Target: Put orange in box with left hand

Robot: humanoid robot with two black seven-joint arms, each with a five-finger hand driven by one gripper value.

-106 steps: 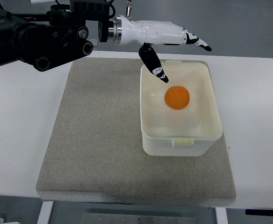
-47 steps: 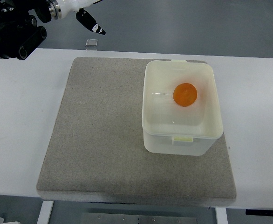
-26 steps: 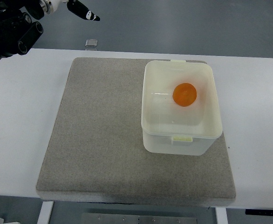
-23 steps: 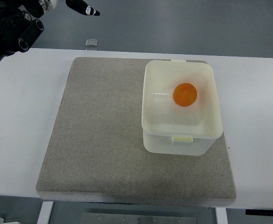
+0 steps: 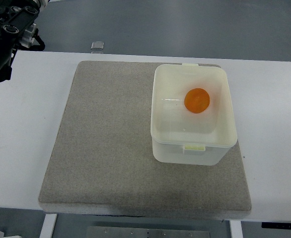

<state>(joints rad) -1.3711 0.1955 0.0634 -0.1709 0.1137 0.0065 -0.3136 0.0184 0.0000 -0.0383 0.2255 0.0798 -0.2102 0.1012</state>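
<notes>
An orange (image 5: 197,100) lies inside the white plastic box (image 5: 220,148), toward its far side. The box stands on the right part of a grey mat (image 5: 106,148). Only the black left arm (image 5: 6,34) shows, in the top left corner, far from the box. Its hand is out of the picture. Nothing of the right arm is in view.
The mat lies on a white table (image 5: 21,148). A small grey block (image 5: 98,45) sits at the table's far edge, left of the box. A dark floor shows beyond the table.
The left arm has drawn back up and to the left, and its hand has left the picture. The orange and the box have stayed where they were.
</notes>
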